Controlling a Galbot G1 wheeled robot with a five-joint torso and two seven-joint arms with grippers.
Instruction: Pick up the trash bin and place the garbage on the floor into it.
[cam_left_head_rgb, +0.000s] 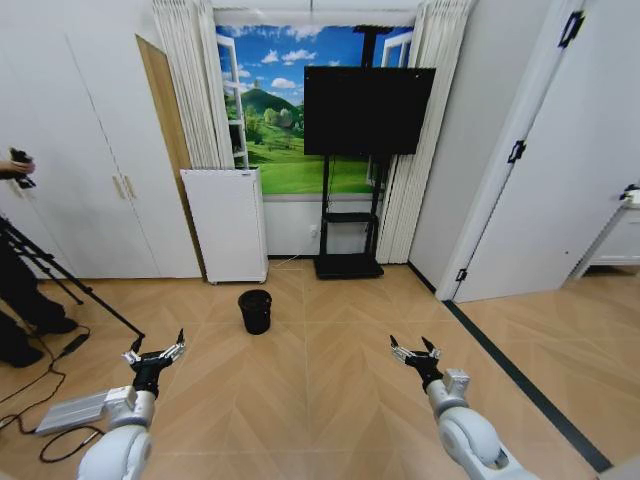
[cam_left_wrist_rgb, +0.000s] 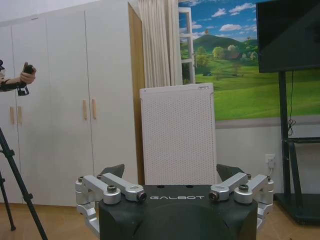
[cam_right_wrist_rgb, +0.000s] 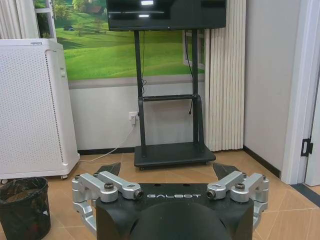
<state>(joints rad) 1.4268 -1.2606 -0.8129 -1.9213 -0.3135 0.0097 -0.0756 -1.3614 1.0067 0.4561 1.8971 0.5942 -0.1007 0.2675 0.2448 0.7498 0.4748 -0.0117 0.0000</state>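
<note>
Fingers on both grippers are spread wide apart and hold nothing. From the head camera, the left gripper (cam_left_head_rgb: 155, 352) hangs low over the wooden floor (cam_left_head_rgb: 330, 400) on the robot's left, and the right gripper (cam_left_head_rgb: 414, 351) mirrors it on the right. Between them but well ahead, the trash bin (cam_left_head_rgb: 255, 311) stands upright on the floor, in front of the white perforated appliance (cam_left_head_rgb: 226, 224) and to the left of the TV stand (cam_left_head_rgb: 350, 240). No garbage can be made out on the floor from here.

Through the left wrist camera, the left gripper (cam_left_wrist_rgb: 175, 187) faces the white appliance (cam_left_wrist_rgb: 178, 134) and the cupboard doors (cam_left_wrist_rgb: 75, 100), fingers apart; the bin is not seen here.

Through the right wrist camera, the right gripper (cam_right_wrist_rgb: 170, 182) points toward the TV stand (cam_right_wrist_rgb: 170, 125), fingers apart. The trash bin (cam_right_wrist_rgb: 24, 212) sits off to one side, just in front of the appliance (cam_right_wrist_rgb: 35, 107), with what looks like a dark liner inside.

The bin looks light and fairly stiff, with thin mesh-like walls that could flex under a squeeze. Its thick rim seems the soundest place to take hold, one finger inside and one outside, keeping it level so it does not tip.
</note>
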